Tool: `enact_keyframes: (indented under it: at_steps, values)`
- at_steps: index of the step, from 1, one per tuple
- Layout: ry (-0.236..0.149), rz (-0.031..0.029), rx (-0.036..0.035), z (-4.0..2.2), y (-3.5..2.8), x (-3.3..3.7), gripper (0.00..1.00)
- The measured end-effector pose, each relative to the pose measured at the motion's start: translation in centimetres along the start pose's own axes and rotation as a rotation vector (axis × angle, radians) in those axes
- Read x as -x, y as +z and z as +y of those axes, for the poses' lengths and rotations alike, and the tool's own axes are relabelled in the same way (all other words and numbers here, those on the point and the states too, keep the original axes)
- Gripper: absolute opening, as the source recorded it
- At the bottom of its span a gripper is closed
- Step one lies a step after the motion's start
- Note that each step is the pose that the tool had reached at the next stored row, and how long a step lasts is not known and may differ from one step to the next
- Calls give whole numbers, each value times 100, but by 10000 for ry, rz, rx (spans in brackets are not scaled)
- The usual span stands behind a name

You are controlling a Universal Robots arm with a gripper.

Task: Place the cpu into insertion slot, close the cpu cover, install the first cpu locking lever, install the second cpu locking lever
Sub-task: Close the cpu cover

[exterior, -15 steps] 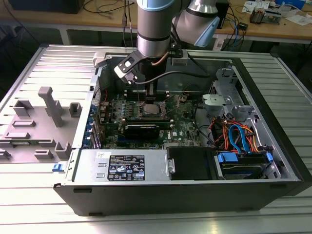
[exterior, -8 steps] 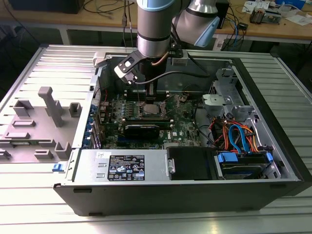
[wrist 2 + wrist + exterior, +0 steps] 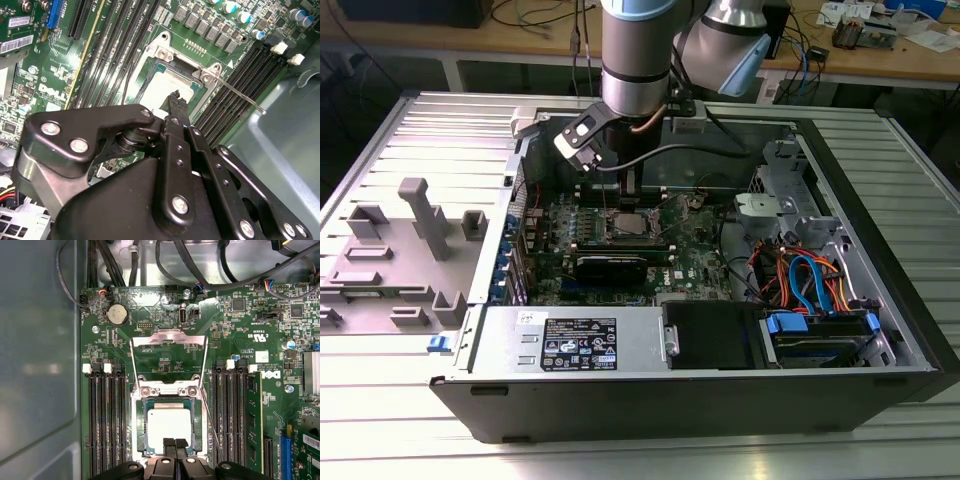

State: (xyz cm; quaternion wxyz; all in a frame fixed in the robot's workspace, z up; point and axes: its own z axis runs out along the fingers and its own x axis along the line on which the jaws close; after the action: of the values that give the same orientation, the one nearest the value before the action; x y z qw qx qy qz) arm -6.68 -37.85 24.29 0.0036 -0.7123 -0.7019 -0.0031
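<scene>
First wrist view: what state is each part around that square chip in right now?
cpu: seated in the insertion slot, metal top up.
cpu cover: swung open, off the slot.
locking lever: unlatched, standing free.
gripper: fingers shut, empty, above the cpu's edge.

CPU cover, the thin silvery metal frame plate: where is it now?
In the first wrist view the cpu cover stands open, clear of the seated grey square cpu, on the side toward the round silver coin battery.

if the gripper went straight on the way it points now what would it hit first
Most likely the cpu, lying in the insertion slot right under the gripper; it hangs near the chip's edge, gap unclear.
</scene>
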Motion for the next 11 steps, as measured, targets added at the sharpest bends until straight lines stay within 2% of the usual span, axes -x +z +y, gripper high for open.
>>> enact_keyframes:
  at_steps: [4, 11]
  values:
    - [0, 1, 1, 0, -42, -1, 11]
    - [-2, 1, 6, 0, -193, -2, 11]
